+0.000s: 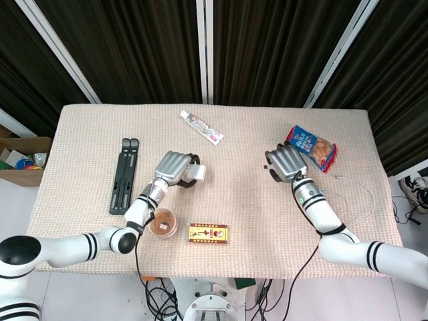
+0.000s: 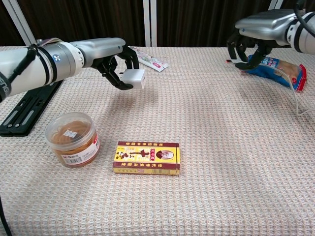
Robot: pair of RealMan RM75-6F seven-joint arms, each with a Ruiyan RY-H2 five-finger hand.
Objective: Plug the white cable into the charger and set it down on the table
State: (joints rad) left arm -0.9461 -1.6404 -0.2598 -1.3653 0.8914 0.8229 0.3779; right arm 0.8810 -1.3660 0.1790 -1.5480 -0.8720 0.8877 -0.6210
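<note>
My left hand point(image 1: 172, 167) point(image 2: 110, 56) grips the white charger point(image 1: 195, 172) point(image 2: 134, 78) and holds it a little above the table, left of centre. My right hand point(image 1: 284, 162) point(image 2: 253, 34) hovers right of centre, next to the snack bag, with its fingers curled down around the plug end of the white cable point(image 1: 370, 194) point(image 2: 295, 93). The cable trails from that hand to the right and loops back on the table. The plug tip sticks out past the fingers. A wide gap separates the two hands.
A toothpaste tube point(image 1: 200, 127) lies at the back centre. The blue snack bag point(image 1: 312, 147) is just right of my right hand. A black folding stand point(image 1: 124, 175) lies at the left; a round jar point(image 1: 163, 224) and a yellow box point(image 1: 208, 233) sit near the front.
</note>
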